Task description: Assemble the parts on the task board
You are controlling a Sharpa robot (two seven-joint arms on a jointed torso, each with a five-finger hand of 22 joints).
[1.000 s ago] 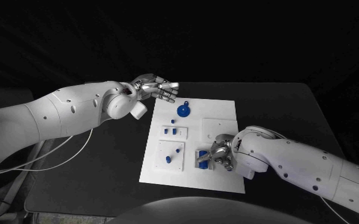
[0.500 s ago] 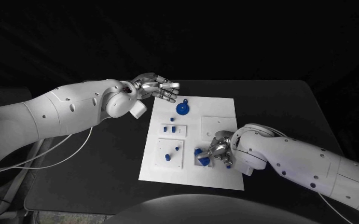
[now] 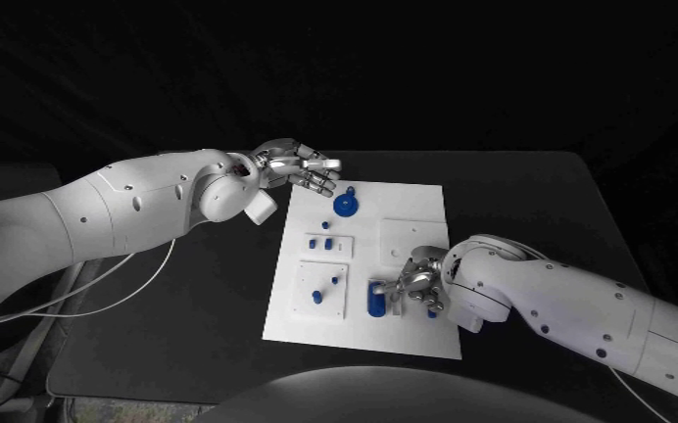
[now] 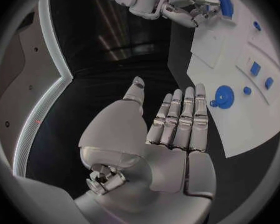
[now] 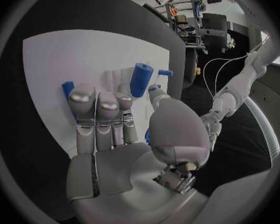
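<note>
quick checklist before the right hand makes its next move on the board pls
1. Right hand over the near part of the task board: ok.
2. Right hand's hold on a part: cannot tell; the blue cylinder lies just past its fingertips.
3. Long blue part lying on the board beside the right hand: ok.
4. Left hand open, holding nothing, at the board's far left corner: ok.
5. Blue gear lying apart from both hands: ok.
6. Cylinder seated in its slot: cannot tell.
</note>
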